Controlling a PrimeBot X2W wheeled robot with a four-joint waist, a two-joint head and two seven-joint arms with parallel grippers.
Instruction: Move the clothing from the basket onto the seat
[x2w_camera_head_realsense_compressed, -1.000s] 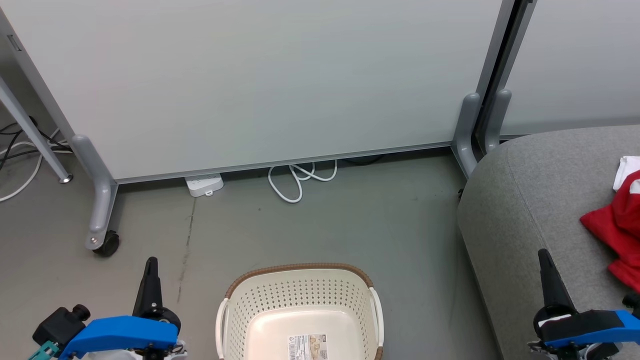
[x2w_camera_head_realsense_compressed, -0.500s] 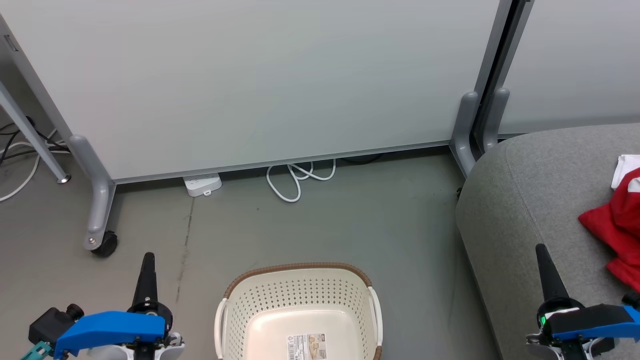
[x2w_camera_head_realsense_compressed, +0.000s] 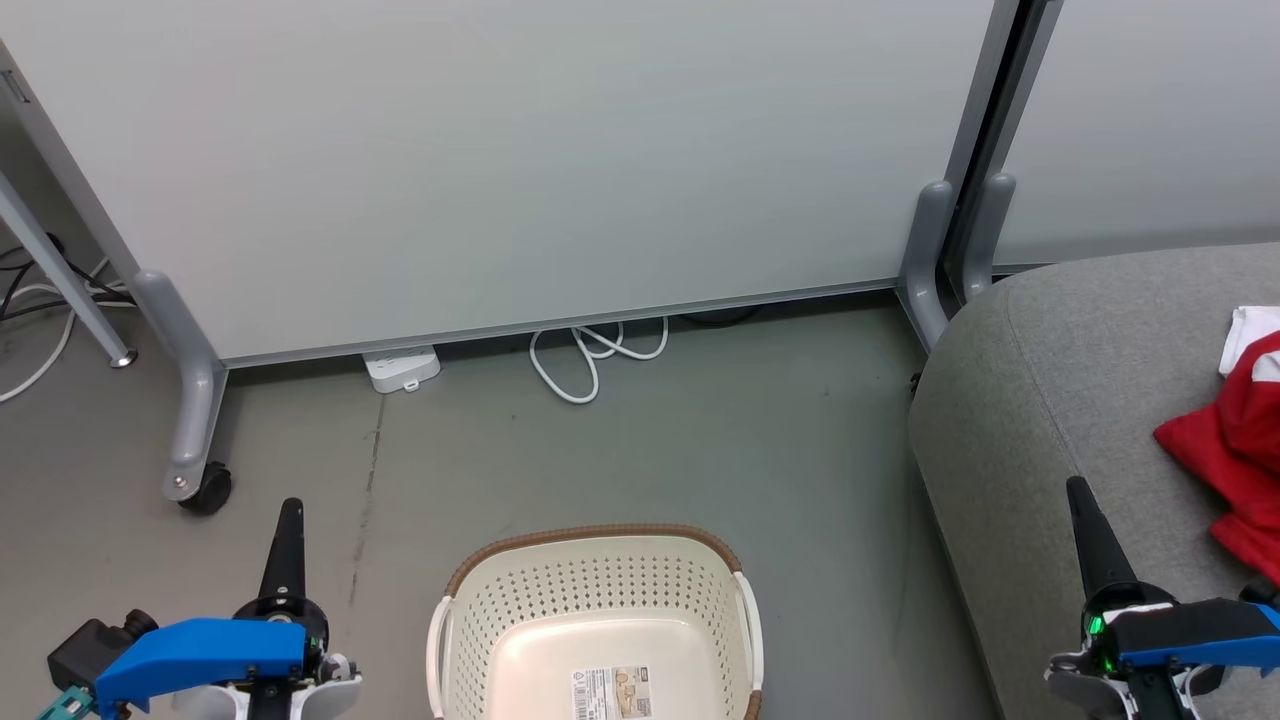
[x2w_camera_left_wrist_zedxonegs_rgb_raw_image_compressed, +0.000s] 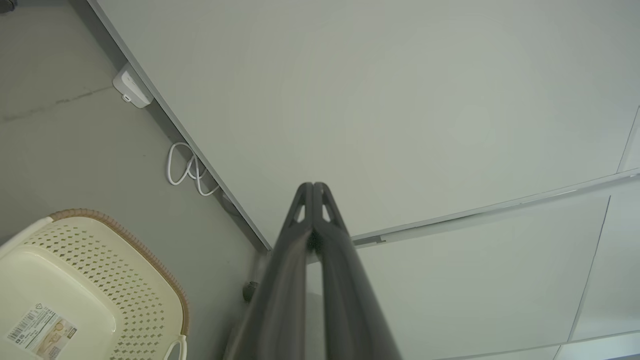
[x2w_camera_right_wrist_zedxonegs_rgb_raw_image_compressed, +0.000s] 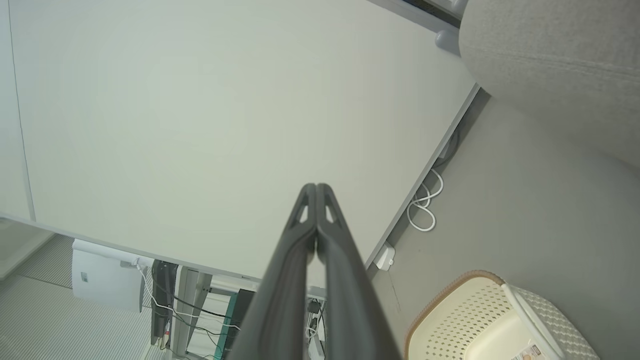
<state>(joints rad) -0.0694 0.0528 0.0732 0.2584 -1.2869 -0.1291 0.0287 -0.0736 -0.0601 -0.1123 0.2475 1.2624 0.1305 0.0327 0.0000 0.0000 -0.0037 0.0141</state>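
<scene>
The cream-white basket (x2w_camera_head_realsense_compressed: 598, 570) stands on the floor at the bottom centre, with nothing inside but its bottom label; it also shows as the basket (x2w_camera_left_wrist_zedxonegs_rgb_raw_image_compressed: 80, 250) and the basket (x2w_camera_right_wrist_zedxonegs_rgb_raw_image_compressed: 465, 310) in the wrist views. Red clothing (x2w_camera_head_realsense_compressed: 1235, 440) with a white part lies on the grey seat (x2w_camera_head_realsense_compressed: 1050, 400) at the right edge. My left gripper (x2w_camera_head_realsense_compressed: 290, 507) is shut and holds nothing, left of the basket above the floor. My right gripper (x2w_camera_head_realsense_compressed: 1078, 487) is shut and holds nothing, over the seat's front, left of the clothing. Shut fingertips meet at the left gripper (x2w_camera_left_wrist_zedxonegs_rgb_raw_image_compressed: 312, 185) and the right gripper (x2w_camera_right_wrist_zedxonegs_rgb_raw_image_compressed: 316, 186).
Pale grey partition panels (x2w_camera_head_realsense_compressed: 520, 160) on castored feet (x2w_camera_head_realsense_compressed: 205, 488) stand behind the basket. A white power strip (x2w_camera_head_realsense_compressed: 402, 367) and a looped white cable (x2w_camera_head_realsense_compressed: 590, 360) lie at the panel's foot. More cables (x2w_camera_head_realsense_compressed: 30, 320) lie at the far left.
Both grippers have drawn slightly higher in the head view, and the whole picture has shifted a little left and up as the camera moved. Basket and clothing lie as before.
</scene>
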